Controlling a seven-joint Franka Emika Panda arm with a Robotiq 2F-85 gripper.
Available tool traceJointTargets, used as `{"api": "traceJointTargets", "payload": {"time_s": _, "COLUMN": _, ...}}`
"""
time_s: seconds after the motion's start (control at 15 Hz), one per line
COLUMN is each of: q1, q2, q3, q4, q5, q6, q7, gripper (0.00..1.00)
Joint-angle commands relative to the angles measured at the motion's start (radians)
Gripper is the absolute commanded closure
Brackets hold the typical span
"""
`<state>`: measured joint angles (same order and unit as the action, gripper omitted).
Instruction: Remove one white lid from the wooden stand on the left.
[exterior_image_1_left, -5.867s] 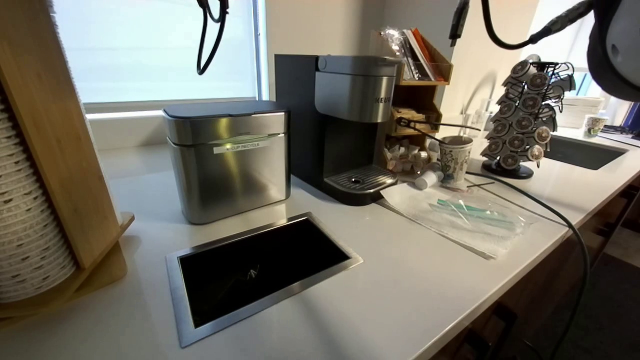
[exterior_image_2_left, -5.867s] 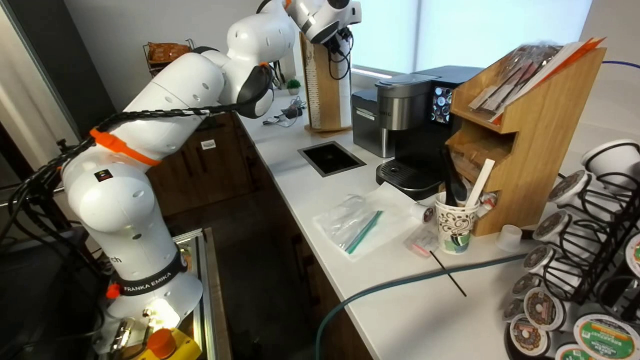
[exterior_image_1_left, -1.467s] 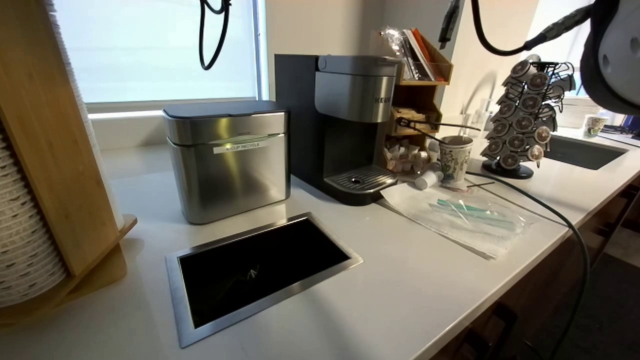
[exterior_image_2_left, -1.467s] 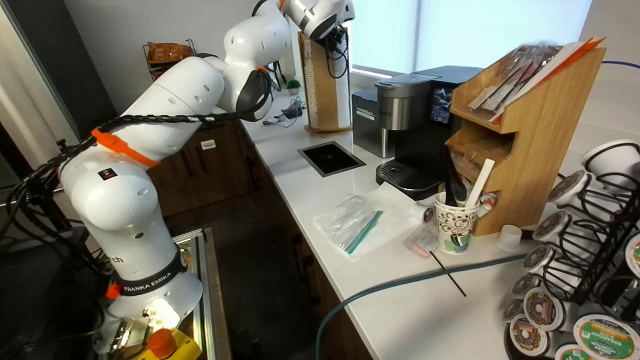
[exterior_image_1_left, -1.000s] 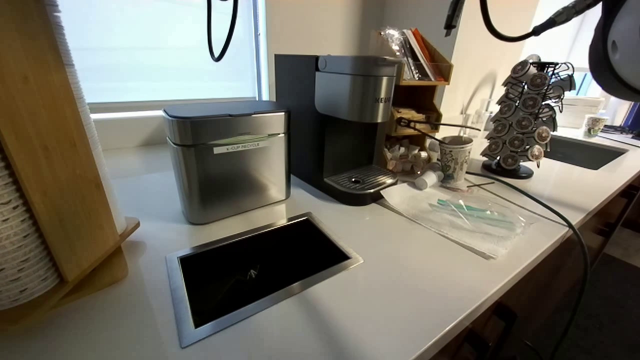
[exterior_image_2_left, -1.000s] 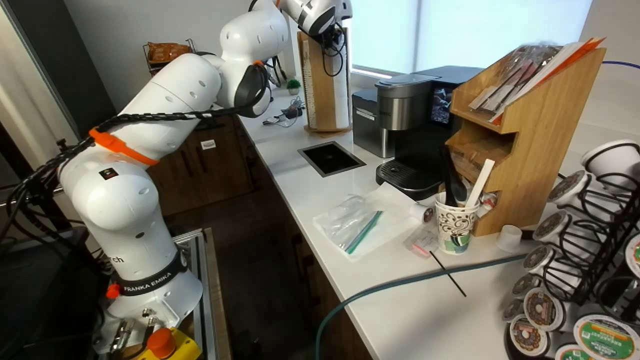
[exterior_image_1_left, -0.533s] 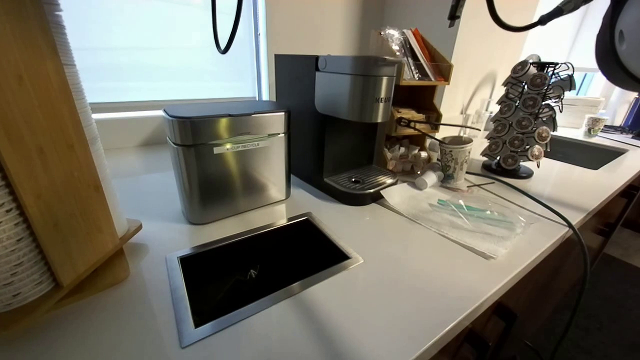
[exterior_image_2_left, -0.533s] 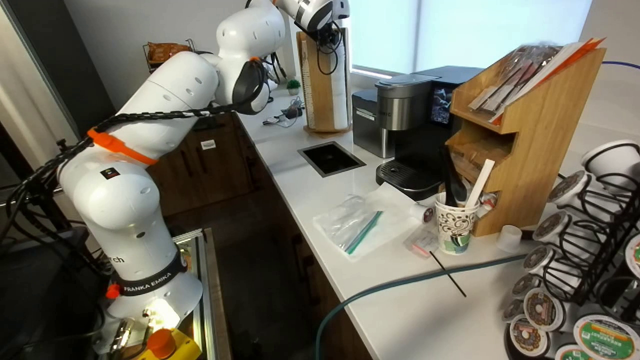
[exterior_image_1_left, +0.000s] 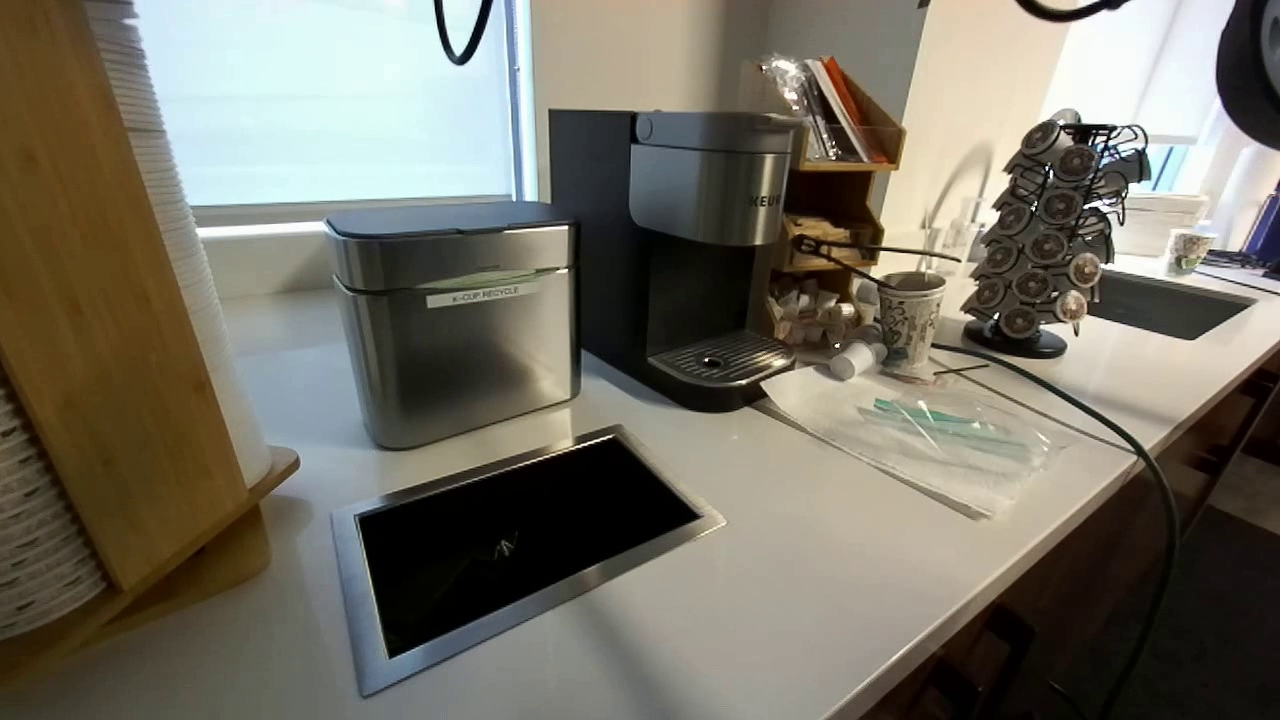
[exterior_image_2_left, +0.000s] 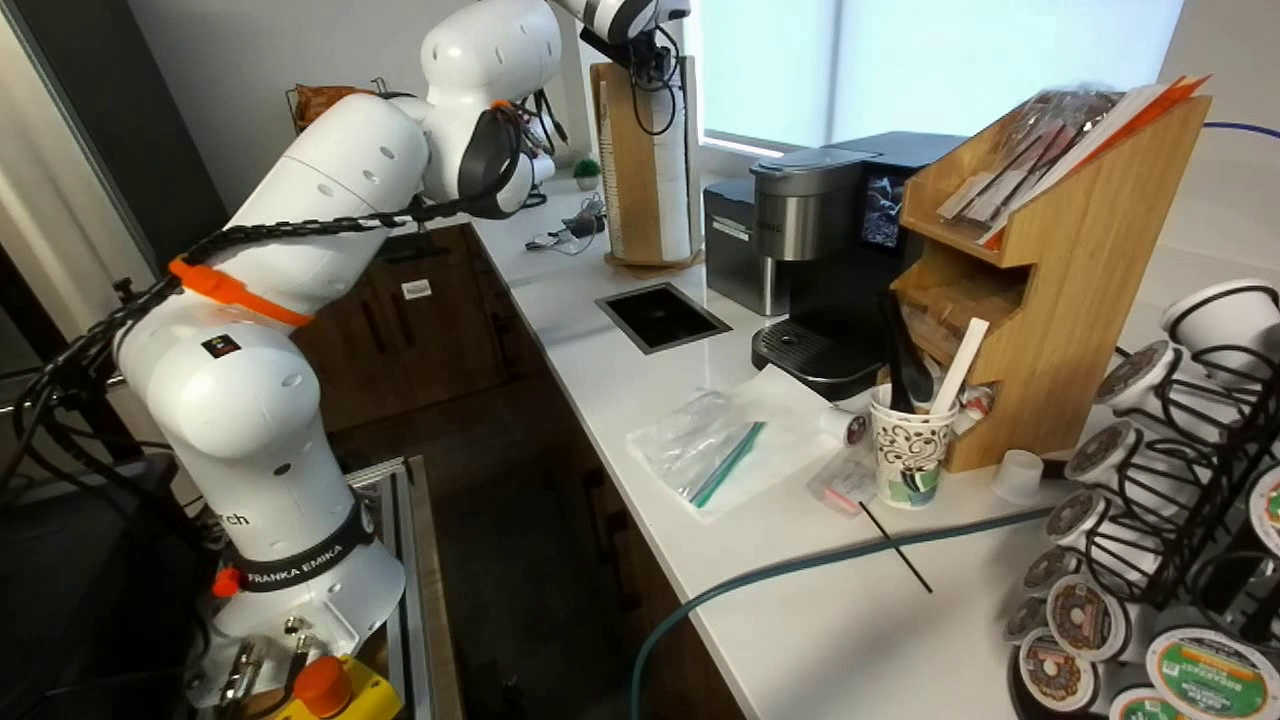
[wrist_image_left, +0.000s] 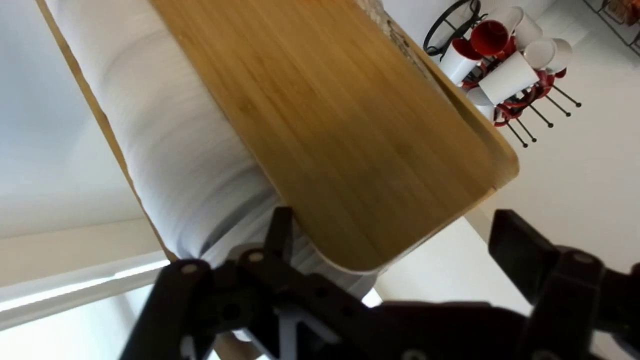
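Black two-fingered gripper (wrist_image_left: 395, 230) gapes wide, holding nothing, near stacked white lids (wrist_image_left: 185, 130) in the tall light-brown wooden stand (wrist_image_left: 340, 130).

It's a kitchenette (coffee maker (exterior_image_1_left: 705, 195), pod carousel (exterior_image_1_left: 1045, 243)).

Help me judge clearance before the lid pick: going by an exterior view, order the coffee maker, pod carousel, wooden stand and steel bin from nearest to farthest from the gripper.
1. Wooden stand: its top is by the gripper.
2. Steel bin: just right of the stand.
3. Coffee maker: right of the bin.
4. Pod carousel: far right, past the coffee maker.
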<state>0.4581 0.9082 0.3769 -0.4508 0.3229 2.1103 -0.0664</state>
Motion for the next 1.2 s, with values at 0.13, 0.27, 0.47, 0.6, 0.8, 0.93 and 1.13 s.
{"api": "traceJointTargets", "payload": {"time_s": 0.13, "q1": 0.038, "q2": -0.039, "q3": -0.023, "q4": -0.001, "q5": -0.037, "q6": 0.065, "q7": -0.061, "gripper": 0.0}}
{"api": "traceJointTargets", "payload": {"time_s": 0.27, "q1": 0.045, "q2": -0.052, "q3": -0.042, "q4": -0.016, "q5": -0.051, "q6": 0.079, "q7": -0.019, "gripper": 0.0}}
{"api": "traceJointTargets", "payload": {"time_s": 0.47, "q1": 0.054, "q2": -0.067, "q3": -0.1, "q4": -0.043, "q5": -0.099, "q6": 0.058, "q7": 0.083, "gripper": 0.0}}
{"api": "traceJointTargets", "payload": {"time_s": 0.6, "q1": 0.074, "q2": -0.049, "q3": -0.159, "q4": -0.012, "q5": -0.155, "q6": 0.021, "q7": 0.18, "gripper": 0.0}}
{"api": "traceJointTargets", "payload": {"time_s": 0.8, "q1": 0.087, "q2": -0.04, "q3": -0.198, "q4": 0.0, "q5": -0.196, "q6": -0.016, "q7": 0.259, "gripper": 0.0}}
{"api": "traceJointTargets", "payload": {"time_s": 0.93, "q1": 0.093, "q2": -0.034, "q3": -0.188, "q4": 0.017, "q5": -0.189, "q6": -0.003, "q7": 0.257, "gripper": 0.0}}
{"api": "traceJointTargets", "payload": {"time_s": 1.13, "q1": 0.091, "q2": -0.053, "q3": -0.16, "q4": -0.01, "q5": -0.163, "q6": 0.081, "q7": 0.231, "gripper": 0.0}}
